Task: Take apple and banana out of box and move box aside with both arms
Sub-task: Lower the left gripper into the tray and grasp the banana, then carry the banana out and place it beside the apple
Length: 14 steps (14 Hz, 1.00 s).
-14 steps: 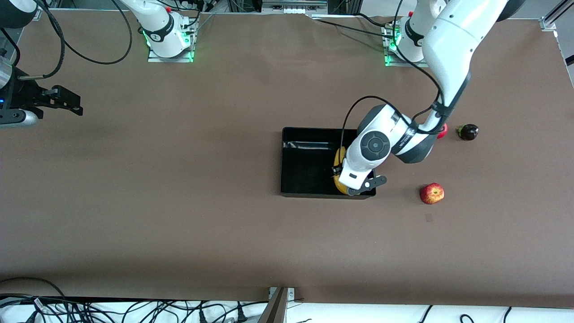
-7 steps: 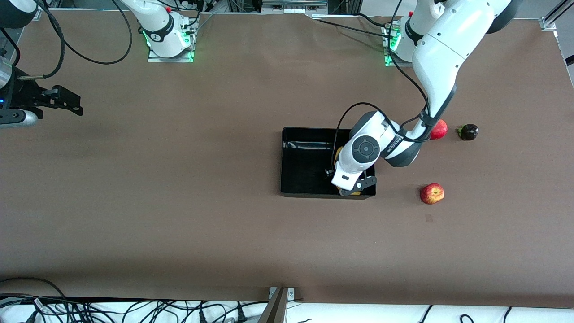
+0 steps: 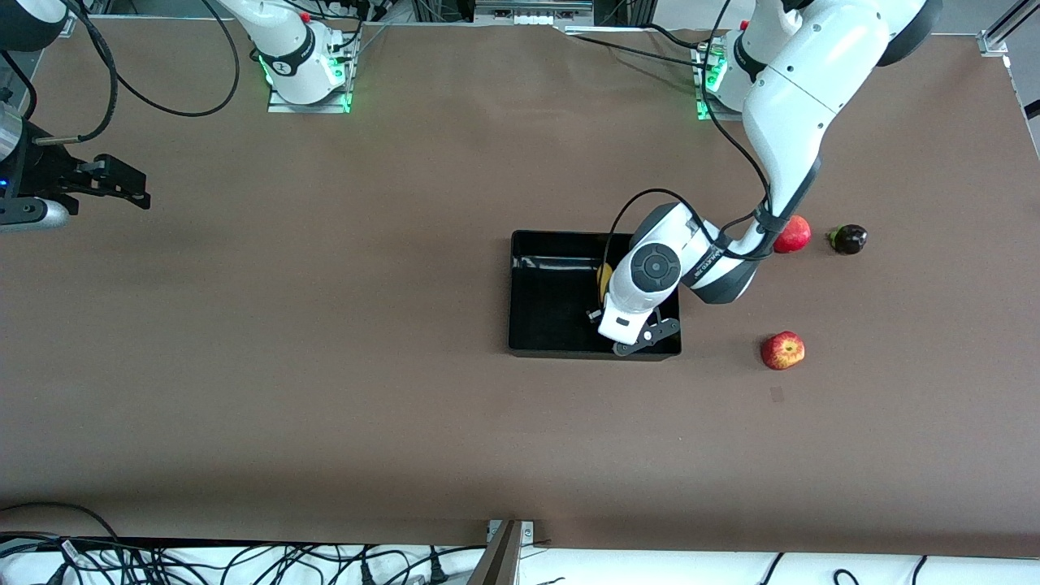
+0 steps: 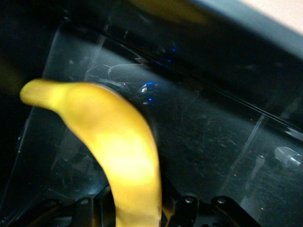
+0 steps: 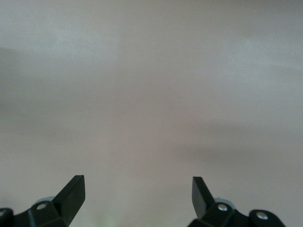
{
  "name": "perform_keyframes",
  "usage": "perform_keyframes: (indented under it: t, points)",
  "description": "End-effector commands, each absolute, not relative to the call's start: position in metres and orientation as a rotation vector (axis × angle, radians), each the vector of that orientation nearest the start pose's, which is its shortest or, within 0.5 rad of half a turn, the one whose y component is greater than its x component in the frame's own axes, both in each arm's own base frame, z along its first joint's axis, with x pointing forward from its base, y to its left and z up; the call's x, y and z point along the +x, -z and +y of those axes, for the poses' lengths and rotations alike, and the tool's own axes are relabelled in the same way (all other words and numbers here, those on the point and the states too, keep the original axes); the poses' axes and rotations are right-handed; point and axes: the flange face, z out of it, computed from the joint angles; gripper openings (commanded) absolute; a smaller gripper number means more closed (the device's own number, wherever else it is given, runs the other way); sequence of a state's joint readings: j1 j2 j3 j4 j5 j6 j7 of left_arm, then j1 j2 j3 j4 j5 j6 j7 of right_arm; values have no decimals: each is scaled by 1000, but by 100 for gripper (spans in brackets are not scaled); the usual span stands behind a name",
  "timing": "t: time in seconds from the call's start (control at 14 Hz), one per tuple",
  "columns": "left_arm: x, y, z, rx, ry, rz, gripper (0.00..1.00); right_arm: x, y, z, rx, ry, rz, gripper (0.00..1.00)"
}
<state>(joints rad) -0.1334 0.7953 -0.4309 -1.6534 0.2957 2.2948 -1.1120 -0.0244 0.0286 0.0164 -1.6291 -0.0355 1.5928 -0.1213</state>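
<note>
The black tray (image 3: 552, 292) lies on the brown table. My left gripper (image 3: 608, 307) is down inside it, at the end toward the left arm, shut on the yellow banana (image 3: 604, 280). In the left wrist view the banana (image 4: 118, 142) runs out from between the fingers of my left gripper (image 4: 139, 215) over the glossy tray floor (image 4: 227, 142). The red-and-yellow apple (image 3: 782, 350) lies on the table beside the tray, toward the left arm's end. My right gripper (image 3: 122, 183) waits open and empty at the right arm's end; in its wrist view the right gripper (image 5: 137, 194) shows over bare table.
A plain red pomegranate (image 3: 795, 235) and a small dark round fruit (image 3: 848, 239) lie beside the tray toward the left arm's end, farther from the front camera than the apple. Cables hang along the table's front edge.
My left gripper has come down deeper into the tray and closed on the banana. The wrist now hides most of the banana. The right arm has not moved.
</note>
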Motion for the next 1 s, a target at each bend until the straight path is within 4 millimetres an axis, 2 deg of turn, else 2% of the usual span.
perform_keyframes:
  t: [0.0, 0.14, 0.28, 0.5, 0.57, 0.71, 0.78, 0.93]
  points:
    - [589, -178, -328, -3047, -160, -698, 0, 563, -586, -9, -3149, -113, -197, 100]
    - [595, -212, -326, -3000, -189, -700, 0, 563, -587, -9, -3149, -111, -200, 100]
    - [602, -260, -326, -2991, -205, -723, 0, 563, -587, -9, -3149, -111, -200, 100]
    - [610, -319, -305, -3012, -261, -657, 0, 562, -587, -8, -3149, -111, -197, 100]
    - [617, -337, -282, -3017, -311, -605, 0, 562, -587, -8, -3150, -111, -192, 100]
    - [629, -368, -220, -3040, -416, -442, 0, 563, -587, -8, -3150, -111, -192, 100]
    - [634, -373, -186, -3038, -451, -370, 0, 563, -587, -8, -3150, -111, -192, 100]
    - [647, -365, -110, -3051, -505, -257, 0, 562, -587, -7, -3148, -113, -192, 100]
